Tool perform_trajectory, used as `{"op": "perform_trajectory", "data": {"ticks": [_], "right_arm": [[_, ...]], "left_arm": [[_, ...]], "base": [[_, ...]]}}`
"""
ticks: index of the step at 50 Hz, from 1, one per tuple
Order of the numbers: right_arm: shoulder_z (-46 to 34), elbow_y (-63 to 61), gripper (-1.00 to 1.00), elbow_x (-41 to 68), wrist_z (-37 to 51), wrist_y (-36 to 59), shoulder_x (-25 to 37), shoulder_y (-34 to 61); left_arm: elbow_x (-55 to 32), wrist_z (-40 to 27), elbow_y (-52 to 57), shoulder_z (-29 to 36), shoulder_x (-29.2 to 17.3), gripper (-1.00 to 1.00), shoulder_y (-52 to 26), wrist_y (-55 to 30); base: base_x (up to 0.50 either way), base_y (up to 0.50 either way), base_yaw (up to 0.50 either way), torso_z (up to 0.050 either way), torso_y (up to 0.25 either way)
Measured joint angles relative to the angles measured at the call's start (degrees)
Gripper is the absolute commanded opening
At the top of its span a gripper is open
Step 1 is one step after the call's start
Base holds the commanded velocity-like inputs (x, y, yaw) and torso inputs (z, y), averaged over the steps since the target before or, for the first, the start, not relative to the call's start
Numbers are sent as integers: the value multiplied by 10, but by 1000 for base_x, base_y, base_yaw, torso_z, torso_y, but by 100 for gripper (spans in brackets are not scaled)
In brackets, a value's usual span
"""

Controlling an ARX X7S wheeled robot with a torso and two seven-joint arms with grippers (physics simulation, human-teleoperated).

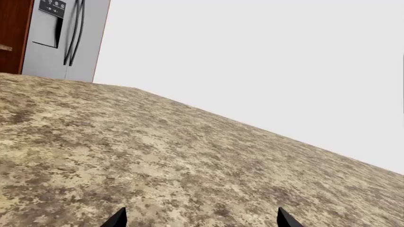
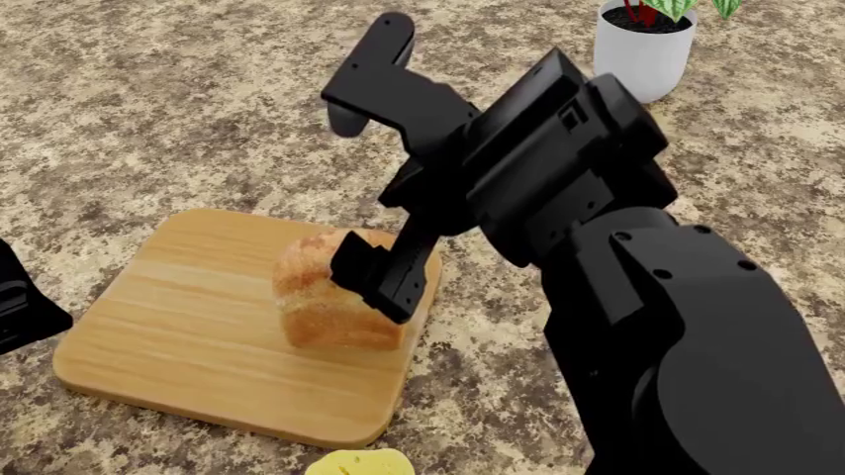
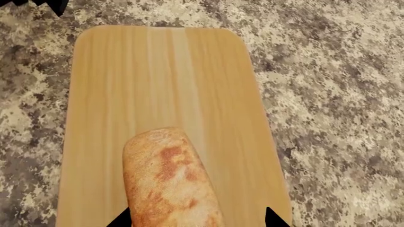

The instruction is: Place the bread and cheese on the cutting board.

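Observation:
The bread (image 2: 328, 297) lies on the cutting board (image 2: 172, 327), near the board's right edge. It also shows in the right wrist view (image 3: 169, 184), lying on the board (image 3: 126, 85). My right gripper (image 3: 196, 218) is open and straddles the loaf; one fingertip (image 3: 121, 218) is against its side, the other stands apart. In the head view one black finger (image 2: 383, 275) hangs in front of the loaf. The cheese (image 2: 359, 462) lies on the counter just off the board's near edge. My left gripper (image 1: 202, 220) is open and empty over bare counter.
A white plant pot (image 2: 643, 49) stands at the back right of the speckled granite counter (image 2: 158, 119). Part of my left arm (image 2: 20, 307) shows at the left edge. A steel fridge (image 1: 60, 40) and a wooden cabinet (image 1: 13, 33) stand beyond the counter.

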Motion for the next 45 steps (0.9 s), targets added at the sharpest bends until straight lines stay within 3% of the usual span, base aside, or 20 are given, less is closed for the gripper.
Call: {"op": "perform_trajectory", "data": {"ticks": [32,45], "right_arm": [[-8,-6,100,1,-13,28,0,44],[34,7,100,-15,38,5,0,78]], "left_arm": [[-40,-12,34,-2,-9,100,18,-22],[-45,-25,77,13,-16,100,25,-58]], "base": [[0,0,0,0,0],[0,0,0,0,0]]}}
